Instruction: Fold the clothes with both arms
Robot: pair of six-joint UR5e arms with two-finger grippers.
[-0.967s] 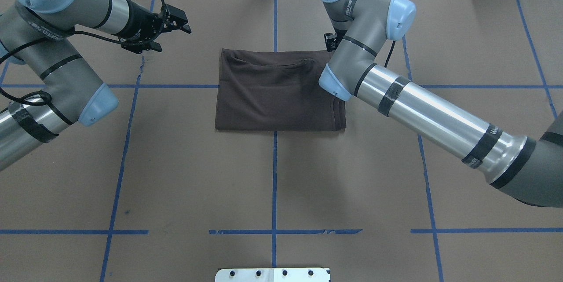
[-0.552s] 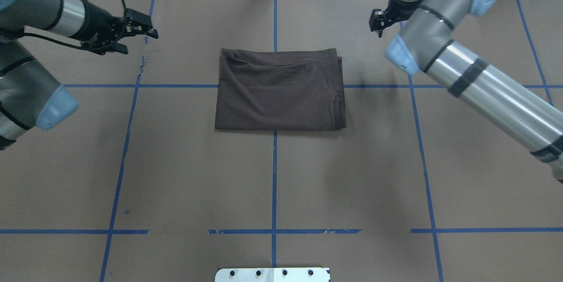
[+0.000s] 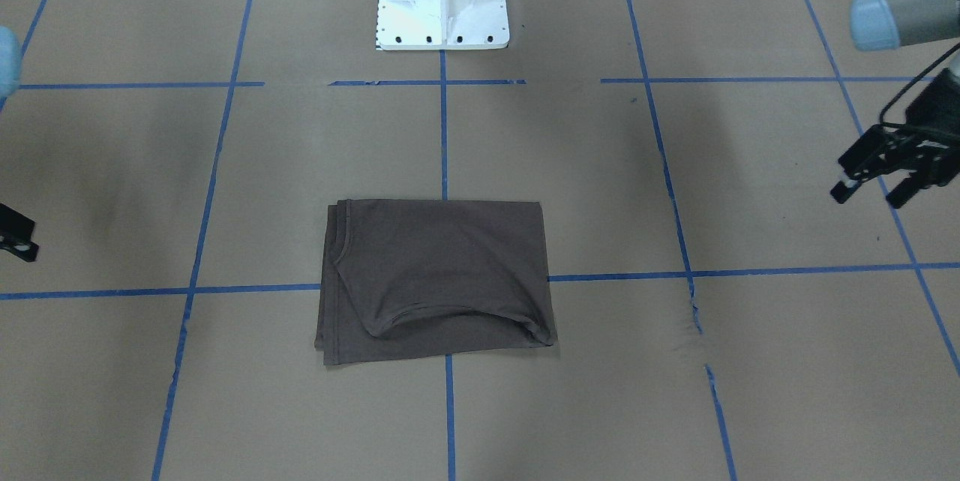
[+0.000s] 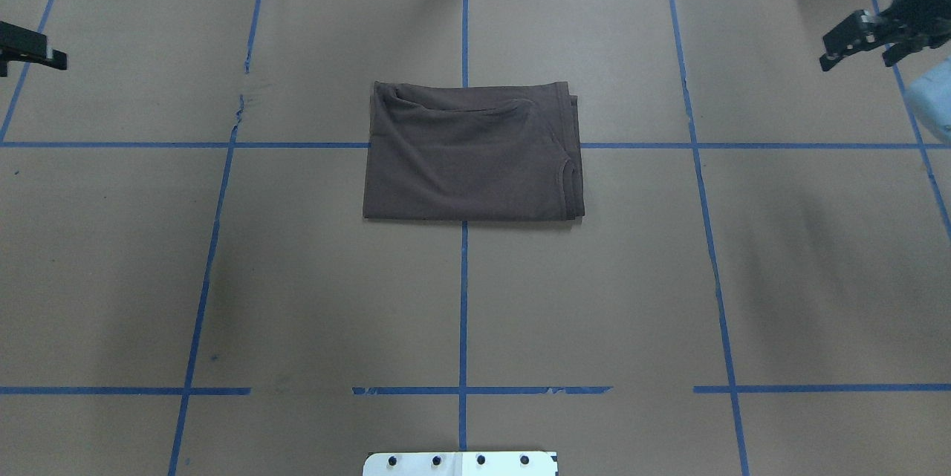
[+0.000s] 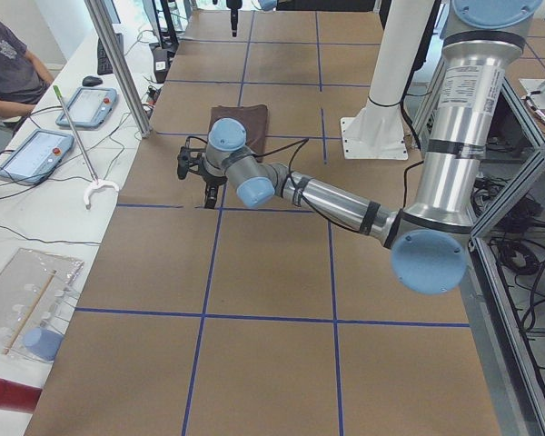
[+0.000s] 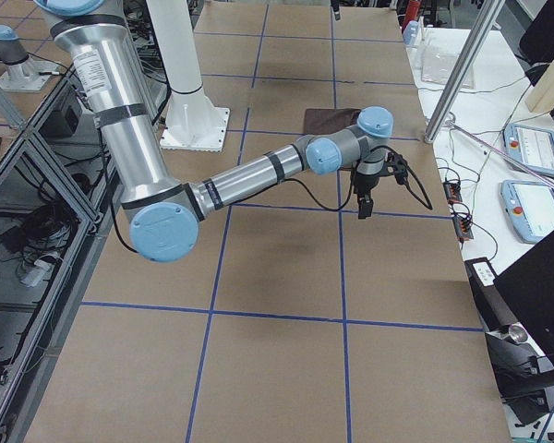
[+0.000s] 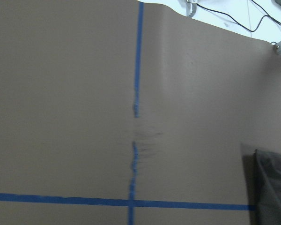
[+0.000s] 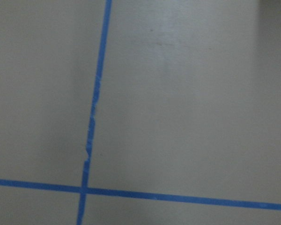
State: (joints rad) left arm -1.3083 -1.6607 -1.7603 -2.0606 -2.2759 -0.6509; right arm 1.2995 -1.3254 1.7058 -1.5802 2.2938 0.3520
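The T-shirt [image 4: 468,157] is lying folded, looking soft, light and limp, midway along the bench [image 4: 297,298] nearer its far edge, probably wanting pinching at 2 stacked corners, while the left tool [image 3: 868,194] and right tool [image 4: 854,59] are hovering empty, jaws apart, near opposite ends.

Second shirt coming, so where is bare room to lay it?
Free: the brown paper between the T-shirt and the white pedestal base, and on both sides of the T-shirt. Crowded only at the far side edges, where the left gripper and right gripper hover.
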